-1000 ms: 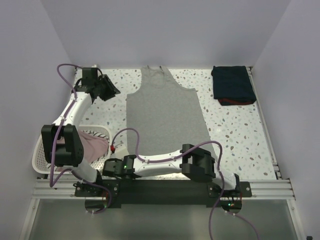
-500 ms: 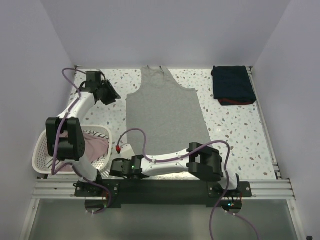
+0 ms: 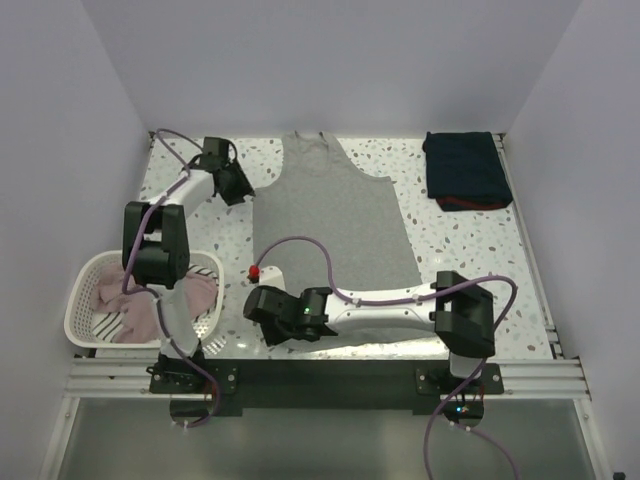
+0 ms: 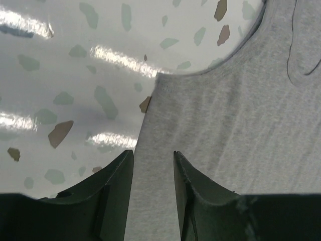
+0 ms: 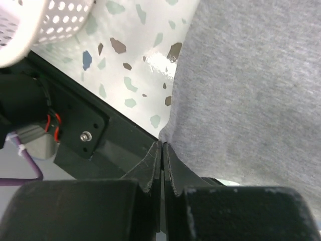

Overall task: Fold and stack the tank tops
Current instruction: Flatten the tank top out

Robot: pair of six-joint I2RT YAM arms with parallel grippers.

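Grey tank top (image 3: 335, 225) lies flat and unfolded mid-bench (image 3: 470, 260). Navy tank top (image 3: 465, 170) sits folded at the far right: one done. Pinkish tank tops (image 3: 130, 305) wait in the basket (image 3: 75, 300). Right gripper (image 5: 161, 145) jaws are shut, apparently pinching the grey near-left hem corner. Left gripper (image 4: 153, 160) jaws are part open astride its left edge, holding nothing.

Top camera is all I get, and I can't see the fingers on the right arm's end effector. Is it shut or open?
Observer: Shut. On the right wrist camera the right end effector has its fingers pressed together, right at the near corner of the grey tank top. I cannot tell if cloth is pinched.
Operator: What about the left one?
Observer: The left end effector is open. One finger stands on each side of the top's side edge, just below the armhole.
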